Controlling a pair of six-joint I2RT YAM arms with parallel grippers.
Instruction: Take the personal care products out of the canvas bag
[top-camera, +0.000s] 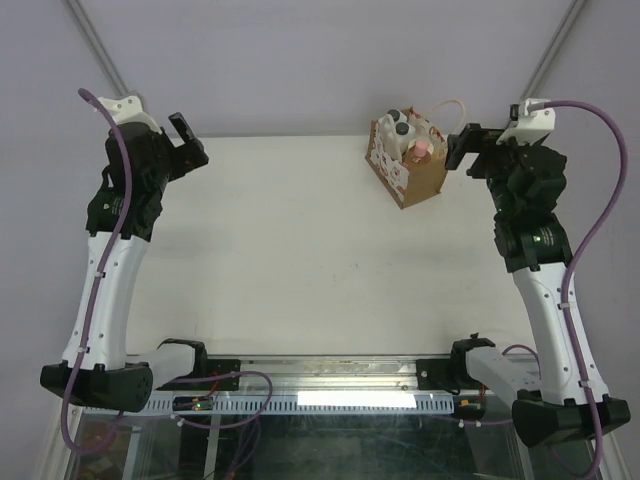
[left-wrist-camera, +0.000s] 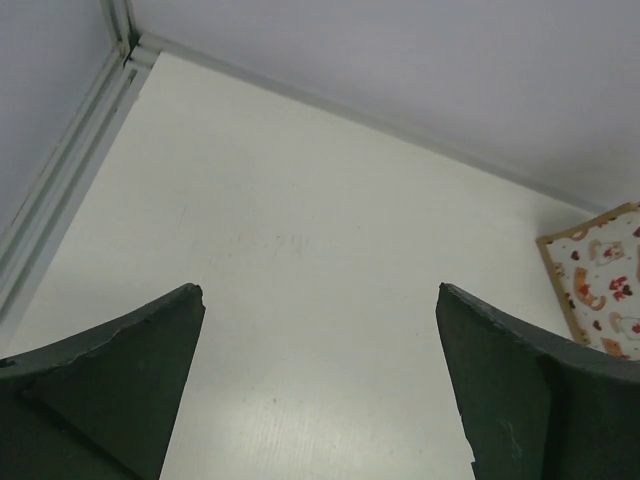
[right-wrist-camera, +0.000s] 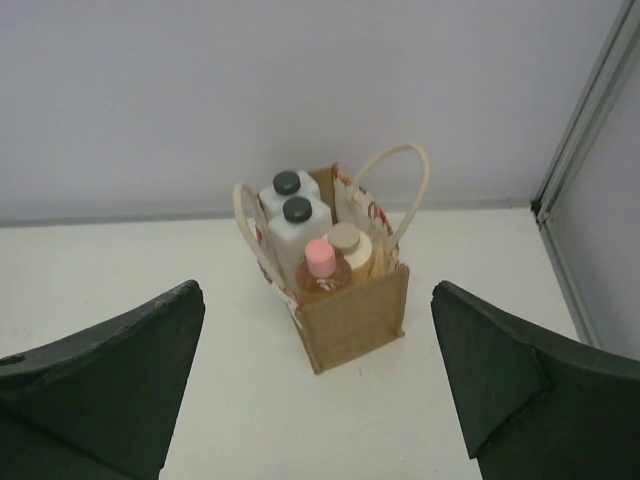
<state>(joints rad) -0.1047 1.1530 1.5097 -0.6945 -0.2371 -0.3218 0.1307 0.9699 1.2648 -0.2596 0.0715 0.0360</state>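
Note:
The canvas bag (top-camera: 410, 172) stands upright at the table's back right, brown with cream rope handles (right-wrist-camera: 408, 188). In the right wrist view its plain brown side (right-wrist-camera: 355, 318) faces me. The personal care products stand inside it: a peach-orange bottle with a pink cap (right-wrist-camera: 320, 264), a cream bottle with a round lid (right-wrist-camera: 347, 241) and two white bottles with dark caps (right-wrist-camera: 297, 214). My right gripper (top-camera: 458, 148) hovers just right of the bag, open and empty (right-wrist-camera: 316, 292). My left gripper (top-camera: 188, 140) is far off at the back left, open over bare table (left-wrist-camera: 320, 290). The bag's patterned side (left-wrist-camera: 600, 282) shows at that view's right edge.
The white table (top-camera: 280, 250) ends at a grey back wall close behind the bag. Slanted frame posts (top-camera: 100, 50) rise at both back corners. One post (right-wrist-camera: 590, 110) stands to the right of the bag. A metal rail (top-camera: 330, 385) runs along the near edge between the arm bases.

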